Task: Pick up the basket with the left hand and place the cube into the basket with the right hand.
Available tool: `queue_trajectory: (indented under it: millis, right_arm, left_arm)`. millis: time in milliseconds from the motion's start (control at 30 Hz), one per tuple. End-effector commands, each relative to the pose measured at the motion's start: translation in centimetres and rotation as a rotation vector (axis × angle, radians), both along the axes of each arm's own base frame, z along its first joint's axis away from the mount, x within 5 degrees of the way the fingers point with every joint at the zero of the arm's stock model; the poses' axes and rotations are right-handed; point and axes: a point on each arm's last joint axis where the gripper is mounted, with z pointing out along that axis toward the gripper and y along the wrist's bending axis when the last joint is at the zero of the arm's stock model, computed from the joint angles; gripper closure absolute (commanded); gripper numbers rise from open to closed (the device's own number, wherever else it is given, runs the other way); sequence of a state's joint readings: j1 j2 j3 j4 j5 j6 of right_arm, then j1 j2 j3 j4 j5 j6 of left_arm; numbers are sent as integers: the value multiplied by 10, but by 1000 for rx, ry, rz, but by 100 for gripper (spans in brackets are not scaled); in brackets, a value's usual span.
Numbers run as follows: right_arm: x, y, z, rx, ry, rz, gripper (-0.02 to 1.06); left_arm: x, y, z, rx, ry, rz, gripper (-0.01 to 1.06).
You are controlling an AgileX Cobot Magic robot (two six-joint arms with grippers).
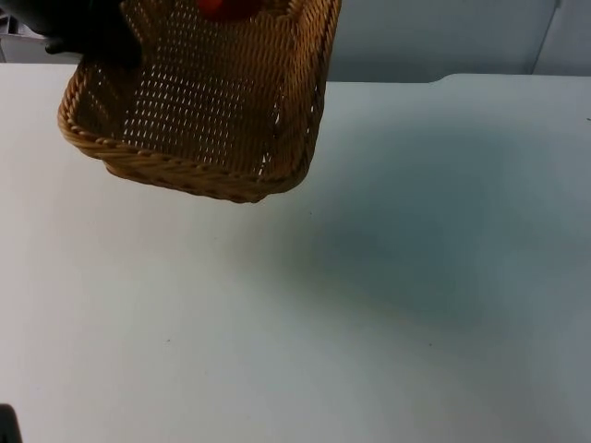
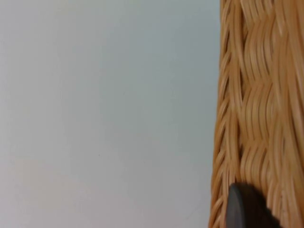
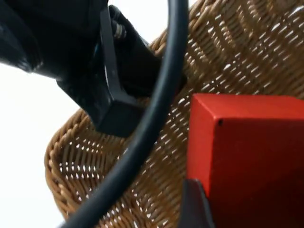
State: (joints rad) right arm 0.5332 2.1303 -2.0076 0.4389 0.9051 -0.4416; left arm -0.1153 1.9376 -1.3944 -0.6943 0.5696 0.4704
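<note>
The white table top (image 1: 369, 305) runs back to the grey partition wall (image 1: 434, 37), its far edge stepping slightly near the right. A soft dark shadow spreads across the middle and right of the surface, and a few tiny dark specks dot the white. In the left wrist view the same pale table surface (image 2: 104, 114) shows plain and unmarked.

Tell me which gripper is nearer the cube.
Right. The right gripper holds the cube above the basket; the left gripper grips the basket's rim.
</note>
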Motion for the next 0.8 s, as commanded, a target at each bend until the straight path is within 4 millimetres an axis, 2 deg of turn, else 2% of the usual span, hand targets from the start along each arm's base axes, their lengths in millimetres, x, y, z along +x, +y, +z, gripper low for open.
queue_trajectory:
  millis: [0,167,600,667,700,767]
  right_arm:
    - [4,6,-12,-12,16,17,105]
    - [9,8,-27,-31,36,14,105]
    - [14,7,-30,-58,-7,2,103]
    - [15,6,-31,-68,-14,0,92]
    - [15,6,-31,-68,-14,0,92]
    - [15,6,-31,-67,-11,-10,66]
  left_arm:
    - [0,0,6,-29,-19,29,105]
    - [0,0,6,-25,-20,27,105]
    - [0,0,6,-25,-21,29,105]
    - [0,0,6,-25,-21,29,105]
    - [0,0,6,-25,-21,29,105]
    - [0,0,6,-25,-21,29,105]
